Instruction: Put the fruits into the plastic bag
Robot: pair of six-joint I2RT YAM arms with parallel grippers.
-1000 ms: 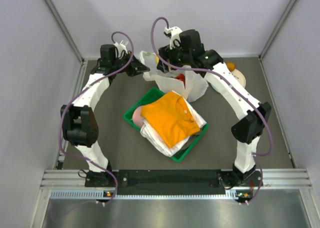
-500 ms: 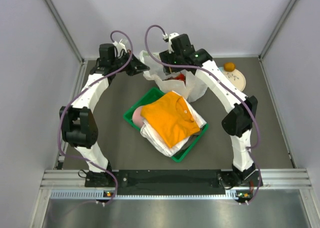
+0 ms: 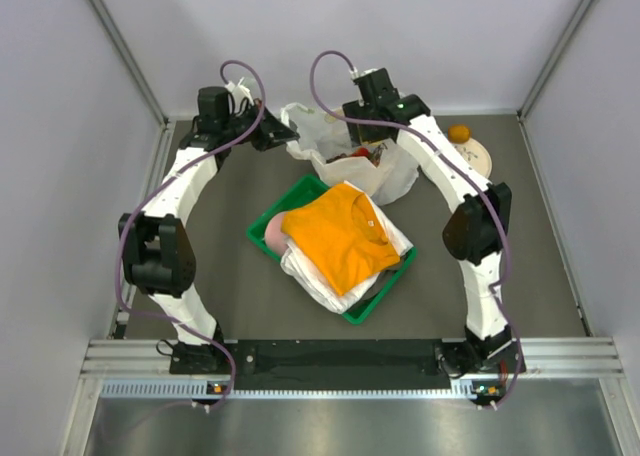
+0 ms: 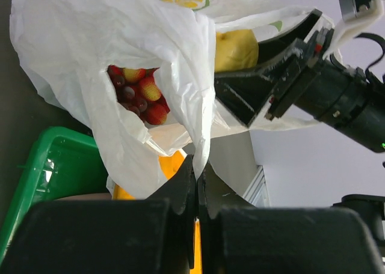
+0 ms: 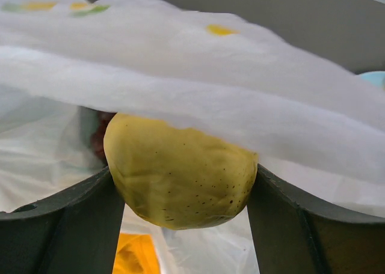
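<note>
Up at the mouth of the plastic bag [image 4: 90, 51], the right tool [image 5: 183, 220] was clamped around the yellow pear [image 5: 180, 172], tucked just under the bag's rim, while the left tool [image 4: 197, 187] was pinched shut on the bag's edge, holding it open. Strawberries [image 4: 153, 100] and grapes [image 4: 124, 94] were already inside, so I'd call it mostly done: pear left to drop, orange [image 3: 459, 133] sitting on the plate [image 3: 482, 162] near the bag. Couldn't see the bag's bottom, so the full count's anyone's guess.
</note>
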